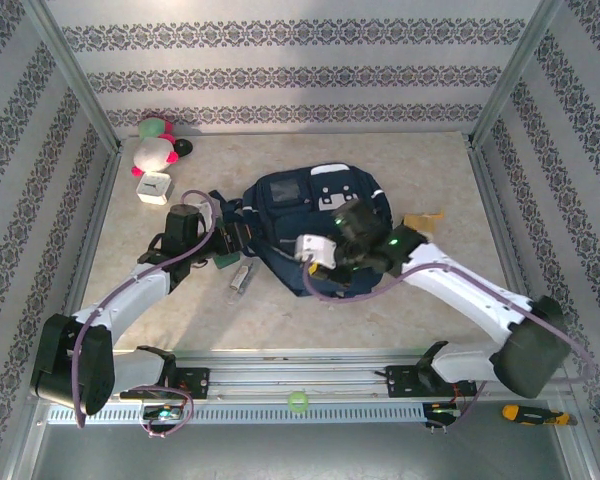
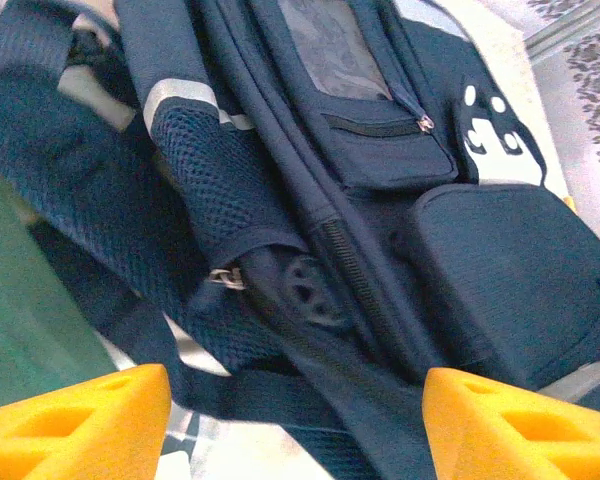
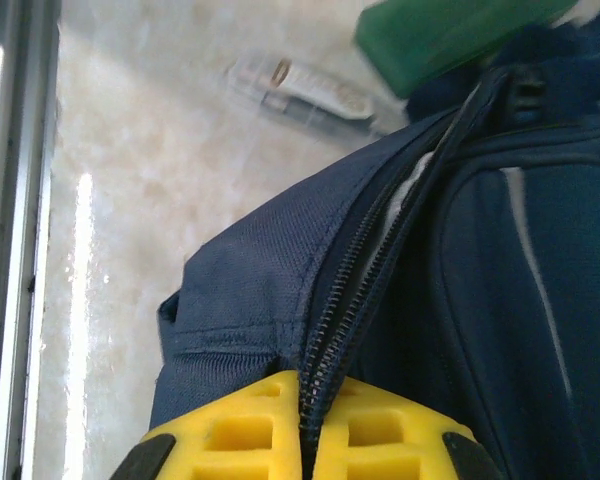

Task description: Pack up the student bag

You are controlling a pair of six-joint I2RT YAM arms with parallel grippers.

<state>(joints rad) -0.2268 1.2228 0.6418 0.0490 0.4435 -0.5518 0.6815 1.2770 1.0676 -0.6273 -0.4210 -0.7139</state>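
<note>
The student bag (image 1: pixel 315 205), navy with a white stripe, lies flat in the middle of the table. My right gripper (image 3: pixel 310 425) is shut on the bag's zipper edge (image 3: pixel 345 300) at its near side, with the teeth running up from between the yellow fingers. In the top view the right gripper (image 1: pixel 308 252) sits at the bag's near rim. My left gripper (image 2: pixel 295 430) is open, its yellow fingertips (image 2: pixel 80 420) wide apart over the dark straps (image 2: pixel 310 390) and mesh side pocket (image 2: pixel 220 190). From above, the left gripper (image 1: pixel 238 238) is at the bag's left edge.
A green flat item (image 1: pixel 227 262) and a clear wrapped item (image 1: pixel 242 277) lie left of the bag's near side. A plush toy (image 1: pixel 156 145) and a white cube (image 1: pixel 153 188) stand at the back left. A tan object (image 1: pixel 423 222) lies right of the bag.
</note>
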